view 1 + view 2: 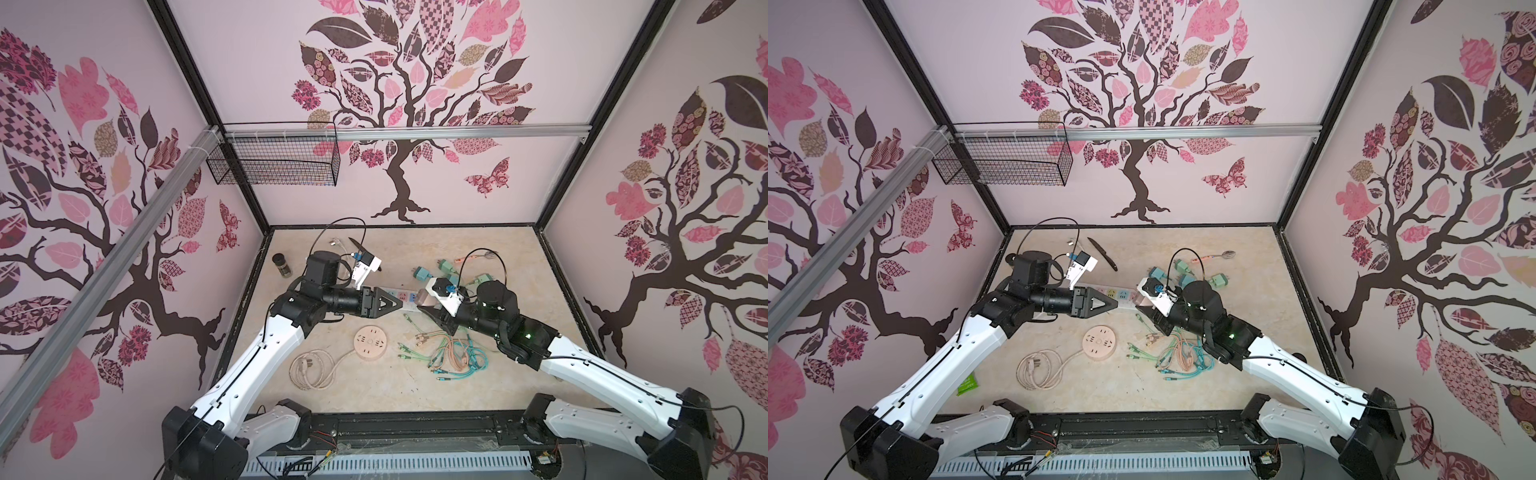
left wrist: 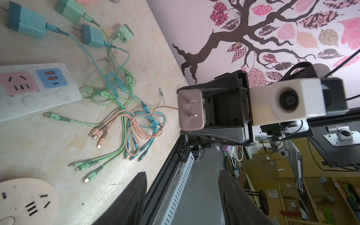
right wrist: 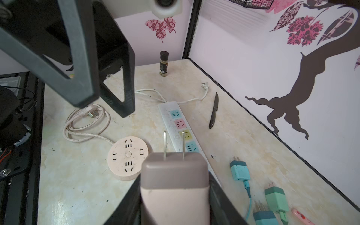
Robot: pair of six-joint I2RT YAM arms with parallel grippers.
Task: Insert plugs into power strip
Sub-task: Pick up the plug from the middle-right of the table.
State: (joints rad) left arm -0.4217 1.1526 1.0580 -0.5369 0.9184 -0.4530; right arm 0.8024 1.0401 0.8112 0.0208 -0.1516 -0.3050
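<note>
- Overall, the desk (image 1: 374, 395) is walled on three sides. Its bare stretches are the rear right corner and the middle of the front edge.
- The left arm (image 1: 249, 365) and right arm (image 1: 602, 374) reach in from the front corners and meet nose to nose over mid-desk, covering much of the middle.
- The strip (image 3: 175, 128) lies across mid-desk beneath both grippers, and its white cord (image 3: 191, 100) runs off toward the rear.
- A cable tangle (image 1: 449, 353) fills the front right, partly under the right arm.
- A round socket (image 1: 370, 343) with a coiled cord (image 1: 309, 370) sits between the strip and the front edge, left of centre.
- The right gripper (image 2: 194, 111) is clamped on a peach plug (image 3: 174, 175), whose prongs point out over the strip.
- The left gripper (image 1: 398, 306) hangs just opposite, its fingers apart with nothing between them.
- Four loose plugs (image 1: 420, 274) lie just behind the strip's right end.
- A knife (image 1: 1102, 254) lies near the rear edge.
- A jar (image 1: 281, 264) stands by the left edge.
</note>
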